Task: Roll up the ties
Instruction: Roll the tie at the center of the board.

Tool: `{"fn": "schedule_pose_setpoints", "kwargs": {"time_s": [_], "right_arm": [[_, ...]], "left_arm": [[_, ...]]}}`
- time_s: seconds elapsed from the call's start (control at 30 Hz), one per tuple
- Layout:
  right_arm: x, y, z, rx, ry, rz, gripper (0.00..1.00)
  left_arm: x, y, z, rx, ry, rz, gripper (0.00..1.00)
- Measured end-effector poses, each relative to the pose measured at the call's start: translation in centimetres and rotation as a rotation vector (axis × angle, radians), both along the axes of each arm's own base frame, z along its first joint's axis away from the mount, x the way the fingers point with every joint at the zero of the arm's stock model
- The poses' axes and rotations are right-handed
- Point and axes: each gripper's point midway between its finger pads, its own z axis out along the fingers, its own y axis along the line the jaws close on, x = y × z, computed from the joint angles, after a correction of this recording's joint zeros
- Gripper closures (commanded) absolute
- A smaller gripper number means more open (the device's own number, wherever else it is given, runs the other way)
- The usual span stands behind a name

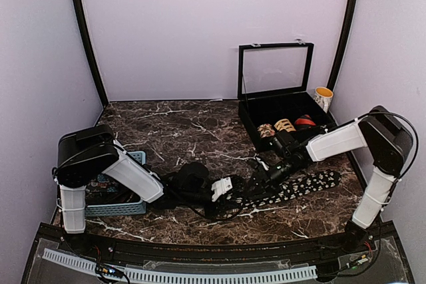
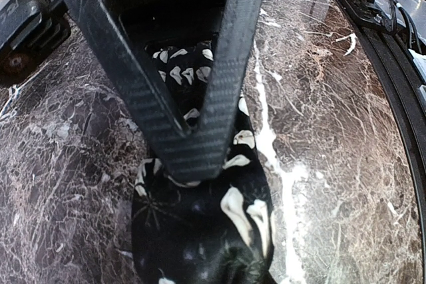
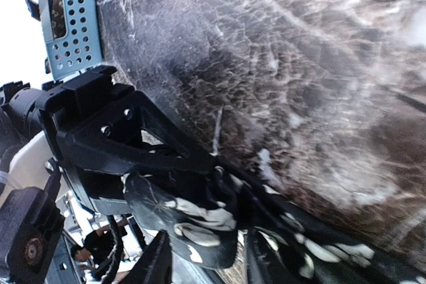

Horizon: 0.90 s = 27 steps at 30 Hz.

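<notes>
1. From the top view, the long black necktie with white prints (image 1: 299,185) lay flat on the dark brown marble-patterned table (image 1: 180,131). It ran from the table's middle toward the right. The left gripper (image 1: 225,189) and right gripper (image 1: 256,176) met at its left end. Behind stood a black case with a raised glass lid (image 1: 247,122), holding small tan-patterned tie coils (image 1: 285,125) and a red one (image 1: 305,122). A blue slotted plastic basket (image 1: 126,207) sat under the left arm.
2. From the left wrist view, the left gripper (image 2: 193,161) was pinched shut on the necktie (image 2: 219,231).
3. From the right wrist view, the right gripper (image 3: 203,264) had its fingers (image 3: 156,264) partly apart, the necktie's (image 3: 193,221) folded end between them. Whether they pinched it could not be told.
</notes>
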Motion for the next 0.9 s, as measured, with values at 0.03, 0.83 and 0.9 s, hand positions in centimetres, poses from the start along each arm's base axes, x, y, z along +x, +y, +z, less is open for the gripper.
{"fn": "schedule_pose_setpoints", "kwargs": {"time_s": [0.03,0.83,0.9], "right_arm": [[-0.1,0.2,0.0,0.006,0.002,0.005,0.74],[-0.7,0.3,-2.8,-0.02,0.018,0.054,1.0],[-0.7,0.3,-2.8,-0.019,0.018,0.056,1.0]], "left_arm": [[0.0,0.0,0.0,0.0,0.001,0.0,0.81],[-0.7,2.9,0.2,-0.038,0.027,0.027,0.48],[-0.6,2.6,0.4,-0.046,0.023,0.02,0.49]]}}
